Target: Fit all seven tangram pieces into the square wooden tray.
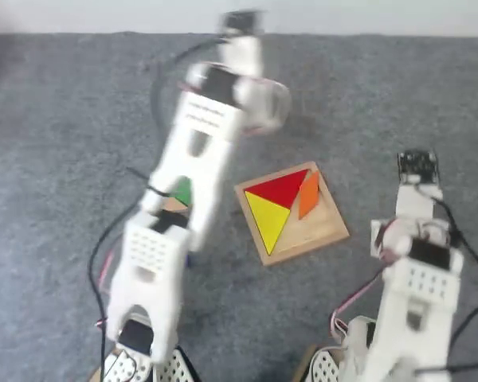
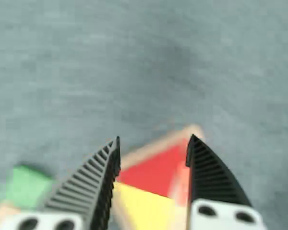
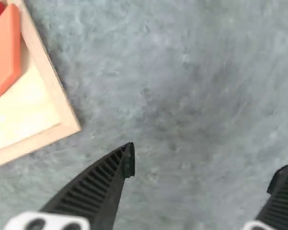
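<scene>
The square wooden tray (image 1: pixel 328 228) lies right of centre on the grey carpet. It holds a red triangle (image 1: pixel 279 189), a yellow triangle (image 1: pixel 269 219) and an orange parallelogram (image 1: pixel 308 193). A green piece (image 1: pixel 181 191) lies left of the tray, partly hidden under the left arm (image 1: pixel 195 151). My left gripper (image 2: pixel 154 139) hangs open and empty high above the carpet, with the tray (image 2: pixel 149 146), the red triangle (image 2: pixel 153 170) and the green piece (image 2: pixel 25 186) below it. My right gripper (image 3: pixel 207 160) is open wide over bare carpet, just off a corner of the tray (image 3: pixel 48 136).
The right arm (image 1: pixel 414 239) stands to the right of the tray. A pale tan piece (image 1: pixel 174 205) lies against the green one. The left arm reaches across the carpet on the tray's left. Grey carpet covers the whole table.
</scene>
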